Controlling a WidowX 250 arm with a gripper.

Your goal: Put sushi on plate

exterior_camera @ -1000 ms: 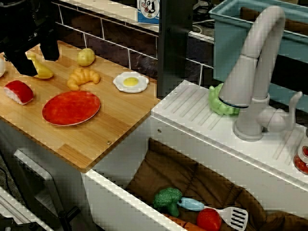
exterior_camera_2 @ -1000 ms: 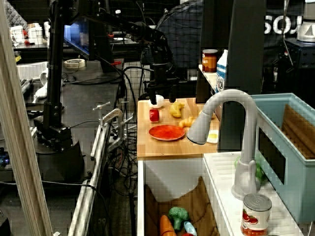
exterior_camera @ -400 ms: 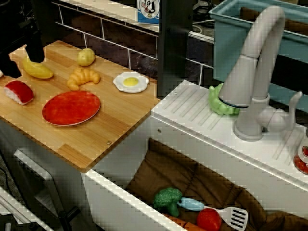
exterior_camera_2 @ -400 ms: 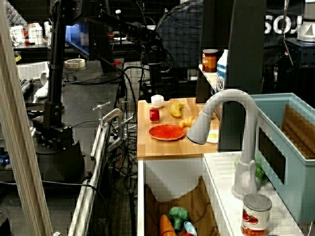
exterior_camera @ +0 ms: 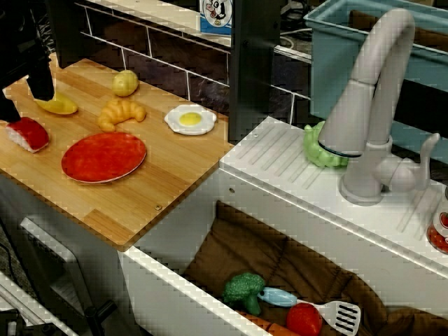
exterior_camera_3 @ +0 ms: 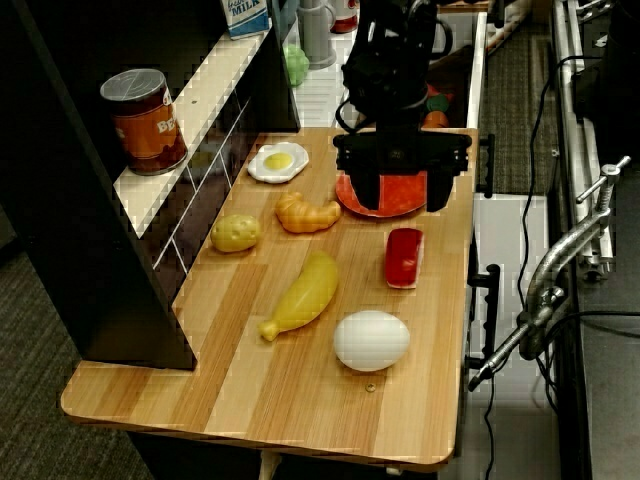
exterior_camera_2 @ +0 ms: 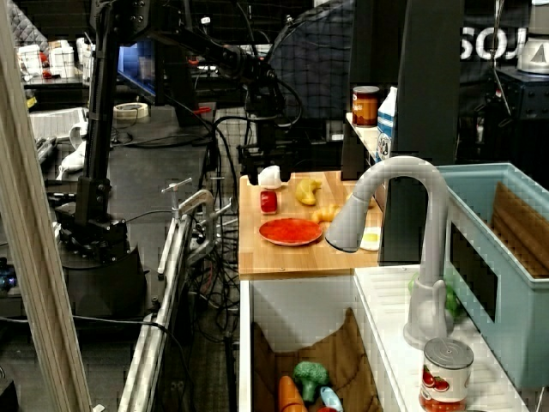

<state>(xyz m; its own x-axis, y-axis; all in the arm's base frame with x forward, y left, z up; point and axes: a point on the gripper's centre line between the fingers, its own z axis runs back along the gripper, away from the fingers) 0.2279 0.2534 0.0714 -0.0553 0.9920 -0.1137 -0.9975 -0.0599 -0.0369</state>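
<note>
The sushi point(exterior_camera: 28, 133), a red top on a white base, lies on the wooden counter's left part, also seen in the end view point(exterior_camera_3: 403, 256) and the far view point(exterior_camera_2: 269, 201). The red-orange plate point(exterior_camera: 103, 156) lies just right of it; in the end view the plate point(exterior_camera_3: 397, 197) is partly hidden behind the arm. My gripper point(exterior_camera: 23, 98) hangs just above the sushi, open, its black fingers point(exterior_camera_3: 365, 185) spread wide with nothing between them. From the end view the gripper point(exterior_camera_3: 400, 190) stands between the sushi and the plate.
A banana point(exterior_camera: 56, 105), croissant point(exterior_camera: 120, 112), potato point(exterior_camera: 124, 82) and fried egg point(exterior_camera: 190, 119) lie behind the plate. A white egg-shaped toy point(exterior_camera_3: 371, 340) sits beyond the sushi. The sink point(exterior_camera: 294, 280) with toys and a faucet point(exterior_camera: 371, 105) are to the right.
My gripper has shifted from above the banana toward the counter's left edge and come down closer to the sushi. The toys and plate have not moved.
</note>
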